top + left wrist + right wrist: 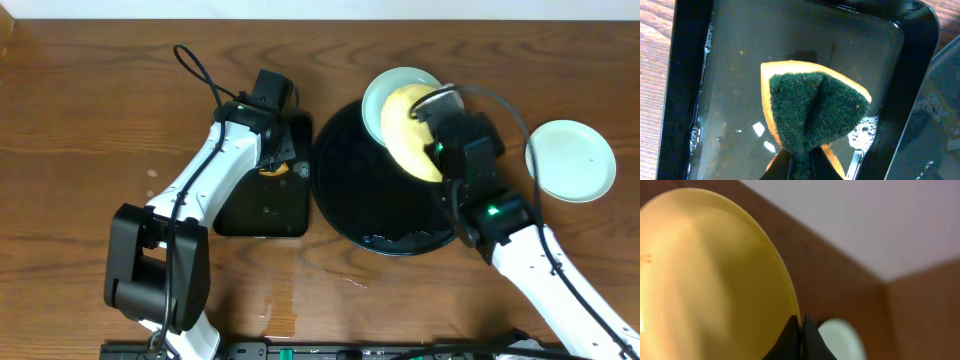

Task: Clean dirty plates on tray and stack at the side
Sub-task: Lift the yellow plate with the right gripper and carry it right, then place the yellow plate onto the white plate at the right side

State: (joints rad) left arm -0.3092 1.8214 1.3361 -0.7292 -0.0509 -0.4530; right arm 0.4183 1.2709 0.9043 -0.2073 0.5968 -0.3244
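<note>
My right gripper [441, 152] is shut on the rim of the pale yellow plate [408, 135] and holds it tilted on edge above the round black tray [345, 190]. The yellow plate [705, 275] fills the right wrist view, pinched between my fingers [801, 330]. One mint-white plate [385, 88] lies at the tray's far rim, partly behind the yellow one. Another mint-white plate [571, 160] lies on the table to the right, and the one at the tray's far rim shows blurred in the right wrist view [842, 337]. My left gripper [800, 167] is shut on a green and orange sponge [815, 112] above the rectangular tray.
A small rectangular black tray [265, 210] holding soapy water stands left of the round tray; its rim [685, 75] shows in the left wrist view. Water drops lie on the wooden table [80, 120] near the round tray's front.
</note>
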